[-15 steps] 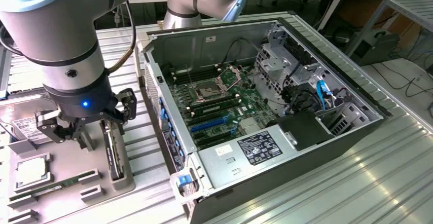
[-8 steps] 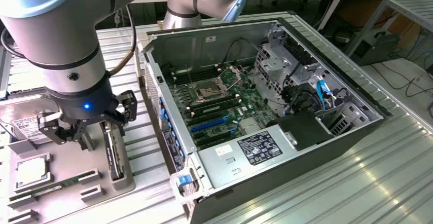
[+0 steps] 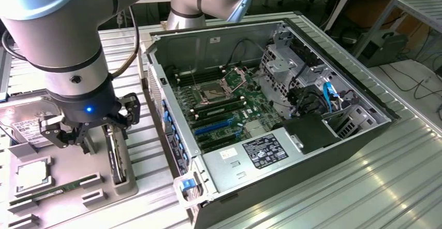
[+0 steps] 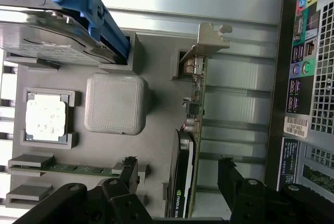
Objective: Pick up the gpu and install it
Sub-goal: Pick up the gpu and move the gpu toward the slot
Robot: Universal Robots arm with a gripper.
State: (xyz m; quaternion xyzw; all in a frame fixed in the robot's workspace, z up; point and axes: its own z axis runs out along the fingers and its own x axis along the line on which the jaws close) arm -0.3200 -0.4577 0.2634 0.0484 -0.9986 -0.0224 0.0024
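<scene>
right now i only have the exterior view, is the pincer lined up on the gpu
Observer: Yes. In the wrist view the gpu sits between the fingers of the open pincer, with a gap on each side.
Operator: which way is the fan side facing
Observer: The black fan side faces the grey square block.
Operator: where's the bracket
Observer: The silver bracket is at the card's end away from the pincer.

The hand (image 3: 90, 134) hides part of the gpu (image 3: 119, 156); the arm (image 3: 62, 42) covers much of the hard drive (image 3: 24, 124).
</scene>
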